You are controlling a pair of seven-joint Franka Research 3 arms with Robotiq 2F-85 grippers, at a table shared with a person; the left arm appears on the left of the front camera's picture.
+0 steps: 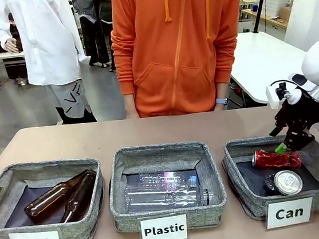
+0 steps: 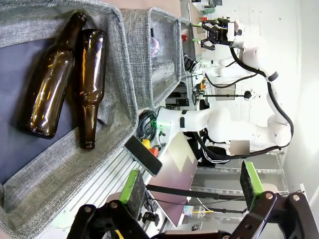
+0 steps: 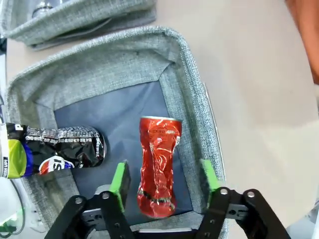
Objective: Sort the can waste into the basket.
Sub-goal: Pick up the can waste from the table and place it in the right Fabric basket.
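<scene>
Front view looks across a light brown table on which three grey woven baskets stand in a row near the robot's edge, each with a white label. The one marked "Bottle" holds two brown glass bottles lying side by side; the middle one marked "Plastic" holds clear plastic bottles; the basket marked "Can" stands at the right. A person in an orange hoodie stands at the far side of the table, arms hanging down. Behind are a grey floor, a white table and other people farther off.

Both cans lie on the dark lining of the Can basket. The red crushed can lies on its side toward the far wall, and the black can lies just in front of it, silver top turned toward the camera.

The right arm comes in from the right, wrist bent down over the far right part of that basket. The right gripper hangs just above the red can; in the right wrist view its green pads stand apart on either side of the can without touching it, so the jaws are parted and grip nothing.

In the left wrist view the left gripper has its fingers spread wide and empty, beside the Bottle basket's outer wall.
</scene>
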